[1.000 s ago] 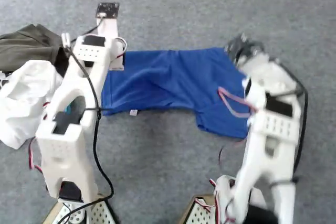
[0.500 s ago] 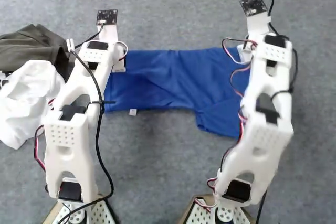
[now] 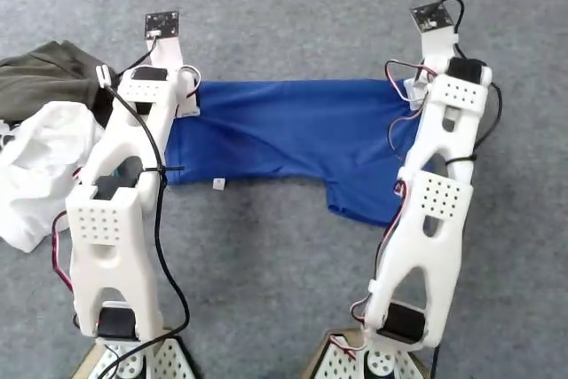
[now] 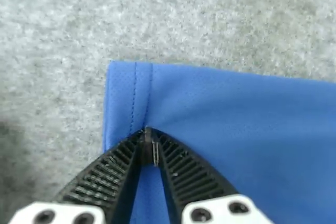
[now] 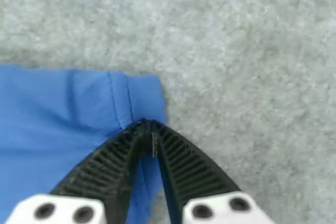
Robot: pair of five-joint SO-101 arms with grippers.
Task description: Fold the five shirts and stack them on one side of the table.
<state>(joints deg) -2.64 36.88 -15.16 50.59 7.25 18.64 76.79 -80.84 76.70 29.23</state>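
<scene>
Looking down over the grey table [image 3: 293, 281], we see the blue shirt [image 3: 284, 135] spread flat between the two arms, its far edge running straight from one pincer to the other. The left pincer [image 4: 148, 136] is clamped on the stitched hem just inside one far corner. The right pincer [image 5: 149, 127] grips the hem at the opposite far corner in the same way.

Outward of the left pincer lie a crumpled white shirt [image 3: 40, 170] and, touching it on the far side, a dark olive shirt [image 3: 44, 68]. The left arm [image 3: 120, 184] stands over the gap, so we cannot tell whether either touches the blue one.

From above, each arm covers the shirt's side edge and its own grip. The wrist views give us the ribbed black fingers [image 4: 123, 156] meeting on the double seam, with bare grey cloth past each corner. The high view adds a small white tag [image 3: 217, 184] on the near edge and a flap dropping nearer on the right pincer's side.
</scene>
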